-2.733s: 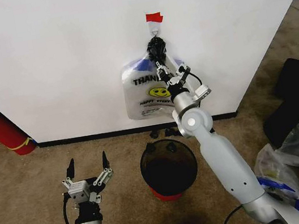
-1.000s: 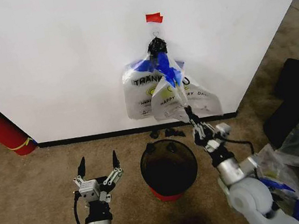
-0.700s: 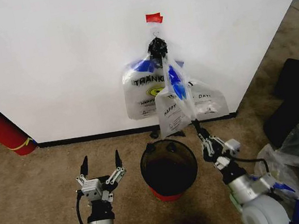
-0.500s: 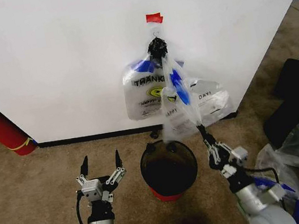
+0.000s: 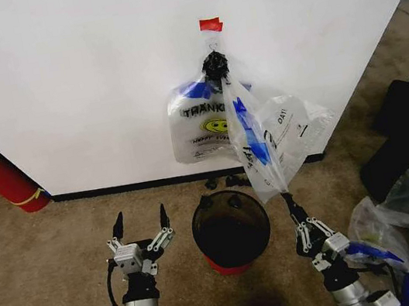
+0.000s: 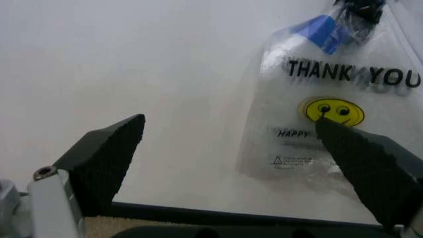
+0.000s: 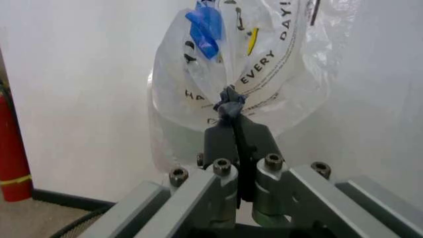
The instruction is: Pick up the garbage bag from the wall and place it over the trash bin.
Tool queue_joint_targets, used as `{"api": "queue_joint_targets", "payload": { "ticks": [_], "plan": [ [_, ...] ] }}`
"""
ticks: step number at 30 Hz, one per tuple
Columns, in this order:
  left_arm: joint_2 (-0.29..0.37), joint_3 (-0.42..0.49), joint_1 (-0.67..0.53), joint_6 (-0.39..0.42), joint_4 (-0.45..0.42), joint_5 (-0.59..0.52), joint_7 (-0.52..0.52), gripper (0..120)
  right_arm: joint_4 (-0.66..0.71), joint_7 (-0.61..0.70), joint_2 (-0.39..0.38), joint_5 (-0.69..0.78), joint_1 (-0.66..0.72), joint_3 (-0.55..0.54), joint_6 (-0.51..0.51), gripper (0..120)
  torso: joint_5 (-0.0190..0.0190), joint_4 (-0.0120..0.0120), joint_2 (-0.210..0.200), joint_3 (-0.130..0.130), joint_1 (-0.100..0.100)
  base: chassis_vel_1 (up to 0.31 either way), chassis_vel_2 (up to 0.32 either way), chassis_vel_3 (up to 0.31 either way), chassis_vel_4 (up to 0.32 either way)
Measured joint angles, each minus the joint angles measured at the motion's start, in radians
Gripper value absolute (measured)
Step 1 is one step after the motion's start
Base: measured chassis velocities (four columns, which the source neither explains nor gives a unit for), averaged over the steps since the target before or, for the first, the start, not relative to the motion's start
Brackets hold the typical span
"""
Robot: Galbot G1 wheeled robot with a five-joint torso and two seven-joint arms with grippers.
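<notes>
Garbage bag hangs pinched in the raised right tool; left tool gapes upward.

thin glossy see-through plastic bag, matt white wall, rough beige carpet, dull metal gripper frame, matt black pads

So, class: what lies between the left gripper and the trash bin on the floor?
In the head view, bare tan carpet only. The left gripper, fingers open, stands apart from the trash bin, with nothing lying in the gap.
</notes>
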Motion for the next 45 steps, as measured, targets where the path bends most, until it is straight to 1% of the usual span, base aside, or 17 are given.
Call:
{"api": "queue_joint_targets", "payload": {
  "ticks": [3,4,5,7,9,14,17,18,25,26,27,30,32,33,37,41,45],
  "plan": [
    [0.001,-0.001,0.001,-0.001,0.001,0.0,0.0,100,-0.007,-0.002,0.006,-0.012,-0.011,0.005,0.021,0,0.0,0.0,0.0,0.0,0.0,0.0,0.0,0.0,0.0],
    [0.0,-0.002,0.004,-0.001,0.007,0.0,0.0,100,-0.025,-0.007,0.028,-0.033,-0.027,0.015,0.066,0,0.0003,0.0002,0.0,0.0,0.0,0.0,0.0,0.0,0.0],
    [0.0,-0.002,0.004,-0.001,0.007,0.0,0.0,100,-0.025,-0.007,0.028,-0.033,-0.027,0.015,0.066,0,0.0003,0.0002,0.0,0.0,0.0,0.0,0.0,0.0,0.0],
    [-0.003,-0.001,0.001,-0.002,0.013,0.001,0.0,100,-0.036,-0.011,0.044,-0.039,-0.047,0.02,0.104,0,-0.0002,-0.0001,0.0,0.0,0.0,0.0,0.0,0.0,0.0],
    [-0.007,0.002,-0.003,-0.001,0.015,0.001,0.0,100,-0.048,-0.016,0.051,-0.044,-0.06,0.025,0.134,0,0.0002,0.0001,0.0,0.0,0.0,0.0,0.0,0.0,0.0],
    [-0.01,0.002,-0.01,-0.001,0.024,-0.001,0.0,100,-0.044,-0.014,0.052,-0.048,-0.072,0.023,0.142,0,0.0001,-0.0001,0.0,0.0,0.0,0.0,0.0,0.0,0.0],
    [-0.011,0.003,-0.013,-0.004,0.032,-0.002,-0.001,100,-0.018,0.011,0.051,-0.051,-0.036,0.006,0.085,0,0.0,0.0,0.0,0.0,0.0,0.0,0.0,0.0,0.0],
    [-0.011,0.003,-0.013,-0.004,0.032,-0.002,-0.001,100,-0.018,0.011,0.051,-0.051,-0.036,0.006,0.085,0,0.0,0.0,0.0,0.0,0.0,0.0,0.0,0.0,0.0],
    [-0.002,0.009,-0.021,-0.004,0.032,-0.006,-0.002,100,0.045,0.137,0.03,-0.051,0.109,-0.068,-0.109,0,0.0001,0.0001,0.0,0.0,0.0,0.0,0.0,0.0,0.0],
    [-0.002,0.009,-0.021,-0.004,0.032,-0.006,-0.002,100,0.045,0.137,0.03,-0.051,0.109,-0.068,-0.109,0,0.0001,0.0001,0.0,0.0,0.0,0.0,0.0,0.0,0.0],
    [0.001,0.009,-0.022,-0.004,0.031,-0.007,-0.002,100,0.047,0.155,0.023,-0.047,0.129,-0.073,-0.135,0,0.0,0.0,0.0,0.0,0.0,0.0,0.0,0.0,0.0],
    [0.003,0.009,-0.025,-0.002,0.028,-0.009,-0.002,100,0.047,0.175,0.011,-0.041,0.157,-0.075,-0.167,0,0.0001,0.0001,0.0,0.0,0.0,0.0,0.0,0.0,0.0],
    [0.008,0.01,-0.029,0.005,0.02,-0.015,-0.002,100,0.045,0.196,-0.007,-0.029,0.191,-0.076,-0.203,0,0.0,0.0,0.0,0.0,0.0,0.0,0.0,0.0,0.0],
    [0.008,0.01,-0.029,0.005,0.02,-0.015,-0.002,100,0.045,0.196,-0.007,-0.029,0.191,-0.076,-0.203,0,0.0,0.0,0.0,0.0,0.0,0.0,0.0,0.0,0.0],
    [0.032,0.029,-0.048,0.039,-0.005,-0.035,-0.002,100,0.003,0.249,-0.063,0.037,0.286,-0.099,-0.308,0,0.0003,0.0001,0.0,0.0,0.0,0.0,0.0,0.0,0.0],
    [0.036,0.044,-0.054,0.043,-0.005,-0.035,-0.002,100,-0.009,0.252,-0.087,0.048,0.295,-0.1,-0.333,0,0.0003,0.0001,0.0,0.0,0.0,0.0,0.0,0.0,0.0],
    [0.035,0.065,-0.06,0.058,-0.005,-0.048,-0.002,100,0.0,0.227,-0.111,0.036,0.249,-0.074,-0.326,1,0.0003,0.0,0.0,0.0,0.0,0.0,0.0,0.0,0.0]
  ]
}}
